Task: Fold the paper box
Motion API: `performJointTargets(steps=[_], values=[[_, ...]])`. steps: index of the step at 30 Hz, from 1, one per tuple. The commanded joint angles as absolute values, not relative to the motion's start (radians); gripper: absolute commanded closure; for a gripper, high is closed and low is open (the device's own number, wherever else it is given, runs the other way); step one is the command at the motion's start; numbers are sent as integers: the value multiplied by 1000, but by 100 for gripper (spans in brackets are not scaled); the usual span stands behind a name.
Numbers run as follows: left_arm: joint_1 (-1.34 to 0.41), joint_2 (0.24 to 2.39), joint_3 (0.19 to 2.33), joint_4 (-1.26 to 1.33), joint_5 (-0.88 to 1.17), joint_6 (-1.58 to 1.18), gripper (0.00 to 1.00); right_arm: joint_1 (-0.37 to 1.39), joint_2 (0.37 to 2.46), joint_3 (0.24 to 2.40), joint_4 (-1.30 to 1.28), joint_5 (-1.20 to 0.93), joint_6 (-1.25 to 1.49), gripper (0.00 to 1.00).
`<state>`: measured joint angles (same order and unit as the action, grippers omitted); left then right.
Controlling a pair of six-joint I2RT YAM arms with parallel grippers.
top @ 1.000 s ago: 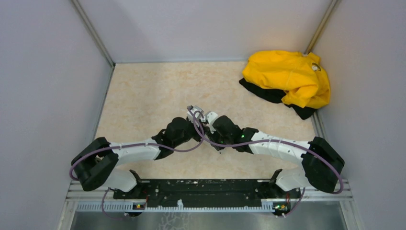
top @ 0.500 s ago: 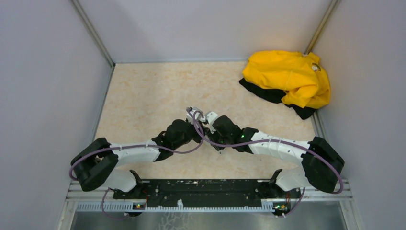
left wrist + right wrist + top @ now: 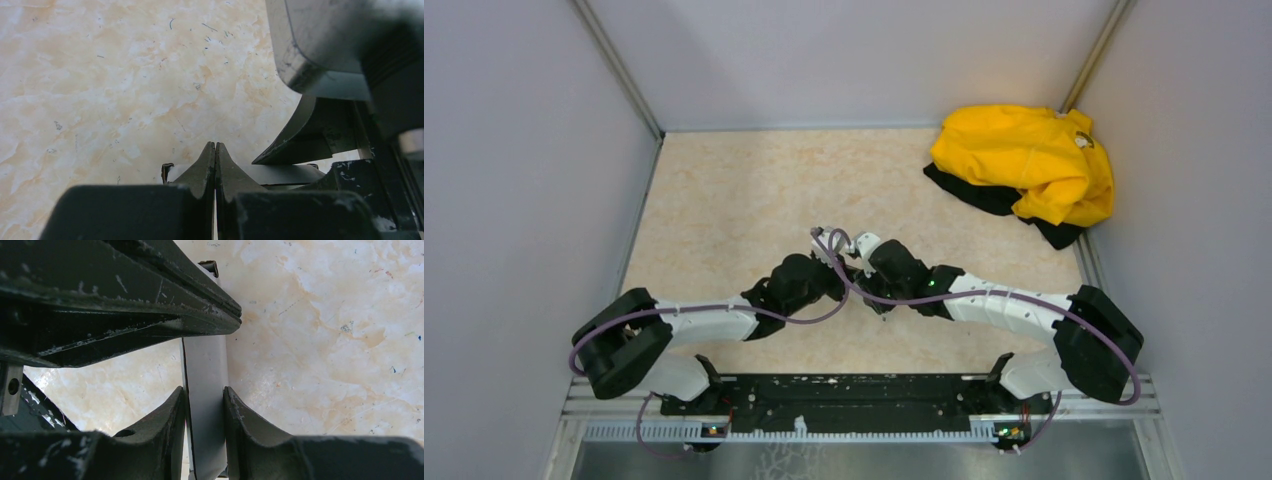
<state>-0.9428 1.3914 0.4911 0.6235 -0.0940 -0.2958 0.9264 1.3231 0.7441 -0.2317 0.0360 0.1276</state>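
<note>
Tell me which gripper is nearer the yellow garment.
Right, narrowly. Both meet at the paper box: right gripper toward the yellow garment, left gripper on the far side.

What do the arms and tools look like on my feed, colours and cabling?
The left arm and right arm have white shells, black joints and bases, a purple cable along each. A green light shows on the right one. The left tool and right tool have black, curved, tapering fingers with pale scuffs.
</note>
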Motion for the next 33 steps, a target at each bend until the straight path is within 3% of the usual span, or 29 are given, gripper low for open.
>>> performJointTargets(steps=[1,30,33], values=[[-960,1417,452,552,-79,-314,100,911,1345,712,-239,33,149,98],[-960,1486,427,532,-87,-384,100,911,1340,714,-242,19,149,98],[-960,1499,430,531,-86,-389,100,910,1344,717,-249,16,147,93]])
